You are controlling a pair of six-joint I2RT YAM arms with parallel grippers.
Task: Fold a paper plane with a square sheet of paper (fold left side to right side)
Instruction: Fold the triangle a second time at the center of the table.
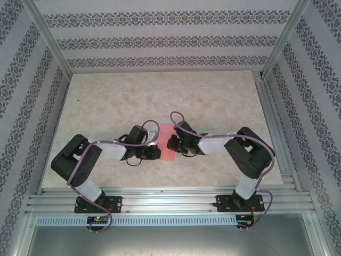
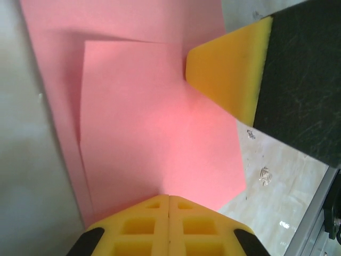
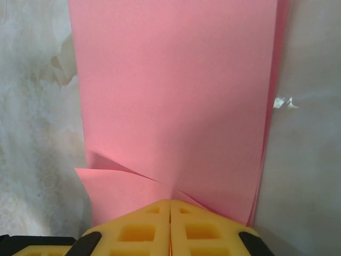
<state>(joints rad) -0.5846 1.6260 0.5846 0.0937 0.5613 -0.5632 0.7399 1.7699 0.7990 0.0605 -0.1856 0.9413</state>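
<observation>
The square sheet of paper (image 1: 166,133) lies on the table as a narrow pink-red strip, folded over on itself, between my two grippers. My left gripper (image 1: 156,151) is shut, its yellow tips (image 2: 169,198) resting on the paper (image 2: 149,117) near a folded-over layer. My right gripper (image 1: 170,143) is shut too, its tips (image 3: 170,201) pressing the paper (image 3: 176,96) where creases meet. A loose corner flap (image 3: 114,186) lifts to the left of them. One right fingertip (image 2: 229,80) touches the paper in the left wrist view. The paper plane is still only partly folded.
The marble-patterned table (image 1: 160,96) has free room behind and to both sides of the paper. An aluminium rail (image 1: 170,201) runs along the near edge and another (image 1: 277,128) along the right. Patterned walls (image 1: 160,40) enclose the table.
</observation>
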